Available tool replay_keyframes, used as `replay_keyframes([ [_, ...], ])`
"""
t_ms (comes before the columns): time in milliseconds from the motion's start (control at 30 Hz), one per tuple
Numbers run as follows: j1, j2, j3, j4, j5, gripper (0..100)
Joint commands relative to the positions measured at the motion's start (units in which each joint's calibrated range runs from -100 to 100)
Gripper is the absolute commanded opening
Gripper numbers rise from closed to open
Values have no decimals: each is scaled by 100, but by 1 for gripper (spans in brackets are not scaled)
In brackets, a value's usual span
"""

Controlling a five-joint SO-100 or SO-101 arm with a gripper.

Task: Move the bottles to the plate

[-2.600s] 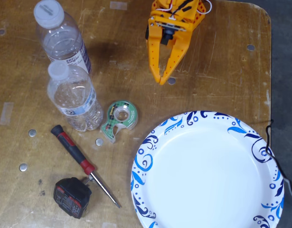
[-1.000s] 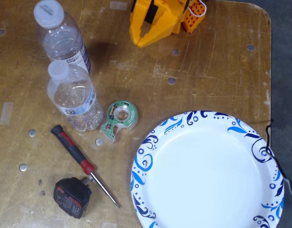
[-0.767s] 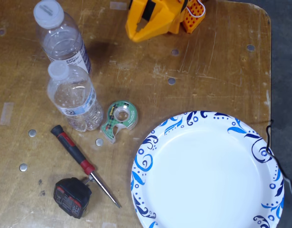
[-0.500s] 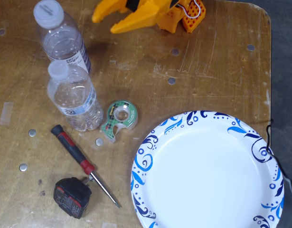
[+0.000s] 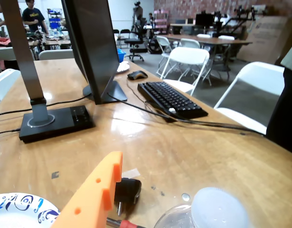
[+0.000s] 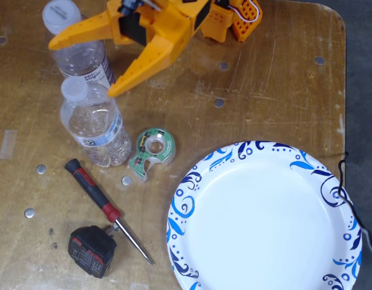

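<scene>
Two clear bottles lie at the upper left of the fixed view. The purple-white labelled bottle (image 6: 83,60) is farther up, the blue-white labelled bottle (image 6: 96,127) just below it. My orange gripper (image 6: 83,67) is open, its two fingers spread either side of the purple-labelled bottle. The white plate (image 6: 192,181) with blue swirls fills the lower right and holds nothing. In the wrist view one orange finger (image 5: 96,192) shows, with a white bottle cap (image 5: 219,209) at the bottom right and the plate rim (image 5: 17,209) at the bottom left. I cannot tell which bottle that cap belongs to.
A green tape dispenser (image 6: 152,151), a red-black screwdriver (image 6: 104,205) and a small black block (image 6: 89,251) lie between bottles and plate. The wrist view shows a monitor stand (image 5: 100,90), a lamp base (image 5: 55,122) and a keyboard (image 5: 172,99) farther along the table.
</scene>
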Motion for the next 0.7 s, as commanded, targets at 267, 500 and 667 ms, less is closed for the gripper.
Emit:
replay_keyframes([
  [267, 745, 443, -81, 46, -119, 41],
  [500, 422, 452, 117, 46, -130, 40],
  [667, 217, 460, 198, 46, -328, 40],
])
